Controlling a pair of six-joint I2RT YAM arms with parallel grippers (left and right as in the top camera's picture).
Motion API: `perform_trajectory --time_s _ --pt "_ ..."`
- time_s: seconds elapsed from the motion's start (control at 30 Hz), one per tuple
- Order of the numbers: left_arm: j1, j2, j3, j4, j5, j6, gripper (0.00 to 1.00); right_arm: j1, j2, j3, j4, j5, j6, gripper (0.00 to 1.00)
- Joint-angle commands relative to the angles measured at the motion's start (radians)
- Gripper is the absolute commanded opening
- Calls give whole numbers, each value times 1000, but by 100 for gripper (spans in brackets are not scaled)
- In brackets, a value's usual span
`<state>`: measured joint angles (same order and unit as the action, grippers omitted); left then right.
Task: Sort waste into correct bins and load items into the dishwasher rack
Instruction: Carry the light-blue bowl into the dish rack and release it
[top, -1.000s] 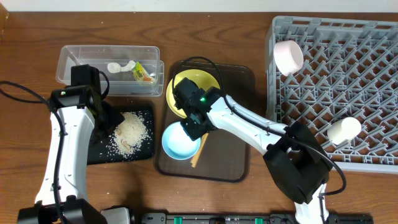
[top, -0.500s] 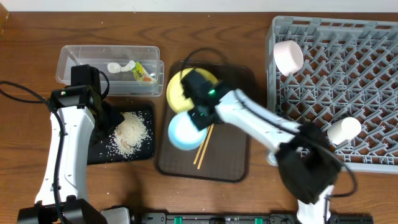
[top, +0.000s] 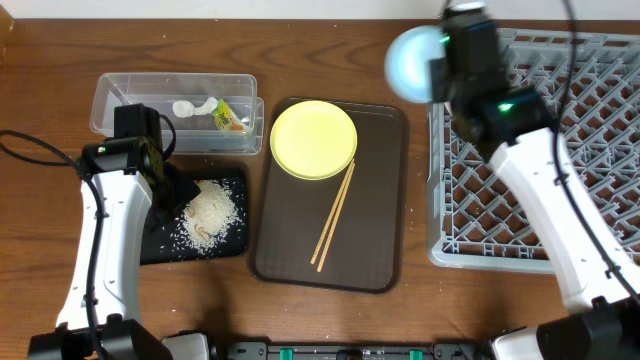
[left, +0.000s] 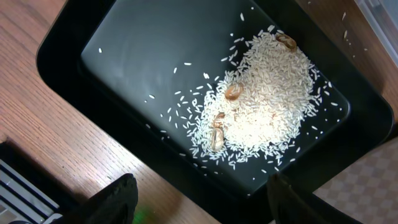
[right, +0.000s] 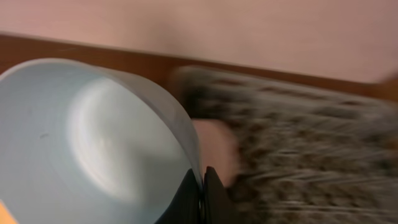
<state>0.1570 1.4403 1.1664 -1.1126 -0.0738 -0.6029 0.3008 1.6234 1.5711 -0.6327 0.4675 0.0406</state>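
My right gripper (top: 440, 62) is shut on the rim of the light blue bowl (top: 412, 60) and holds it in the air at the grey rack's (top: 560, 170) left top corner; the right wrist view shows the bowl (right: 93, 143) pinched in the jaws (right: 202, 186), with the pinkish bowl (right: 214, 146) and the blurred rack behind. The yellow plate (top: 313, 139) and chopsticks (top: 333, 215) lie on the brown tray (top: 380, 250). My left gripper (left: 199, 202) is open over the black tray (left: 130, 56) of rice (left: 264, 99). The clear tub (top: 140, 95) holds the wrapper (top: 230, 117) and white scrap (top: 192, 106).
Rice grains (top: 208, 213) lie heaped in the black tray (top: 160, 245), with small brown bits (left: 233, 92) among them. The left arm (top: 100, 250) reaches along the table's left side. The small white cup does not show, the right arm covers that part of the rack.
My right gripper has lifted the light blue bowl off the brown tray and carried it up and right to the rack's corner. The yellow plate is now uncovered. The left arm has not moved.
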Motion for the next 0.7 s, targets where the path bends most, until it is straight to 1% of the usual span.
perform_trajectory --time_s 0.0,0.07,0.13,0.23,0.33,0.47,0.67 --pt "5 -3 9 -4 3 -9 70 -88 14 3 52 238 -151 1" --pt "5 -3 9 -4 3 -8 70 -143 29 3 108 332 -206 1" --pt "5 -3 9 -4 3 -9 70 -187 50 3 150 380 -251 1" --pt "5 -3 9 -3 3 -9 70 -253 96 3 195 397 -327 1" --pt "5 -3 9 -3 3 -9 70 -303 150 3 219 397 -369 1" --pt "5 -3 9 -3 3 -9 70 -342 228 3 225 398 -370 1" --pt "5 -3 9 -4 3 -9 70 -348 315 3 264 430 -367 1"
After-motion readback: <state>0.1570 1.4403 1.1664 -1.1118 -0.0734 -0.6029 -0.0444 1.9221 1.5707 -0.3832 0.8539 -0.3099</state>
